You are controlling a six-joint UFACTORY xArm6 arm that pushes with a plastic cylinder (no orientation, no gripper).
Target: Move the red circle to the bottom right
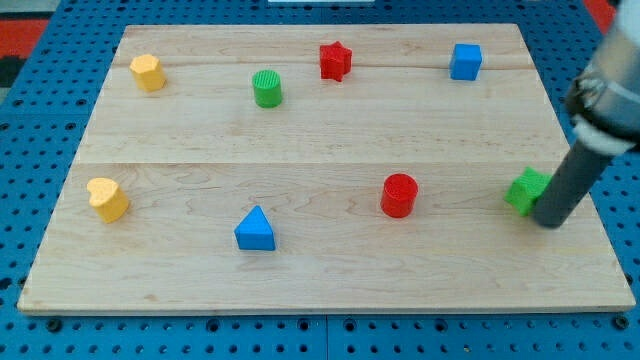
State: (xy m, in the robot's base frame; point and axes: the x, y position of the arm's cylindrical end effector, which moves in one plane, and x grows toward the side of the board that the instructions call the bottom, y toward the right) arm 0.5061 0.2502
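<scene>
The red circle (399, 194) is a short red cylinder standing on the wooden board (320, 140), right of centre in the lower half. My tip (551, 222) rests on the board near the view's right edge, well to the right of the red circle and slightly lower. The rod touches or nearly touches the right side of a green block (525, 189), which sits between the tip and the red circle.
A blue triangle (255, 230) lies at bottom centre-left, a yellow heart (107, 198) at left. Along the top are a yellow block (147, 72), a green cylinder (267, 88), a red star (335, 60) and a blue cube (465, 61). Blue pegboard surrounds the board.
</scene>
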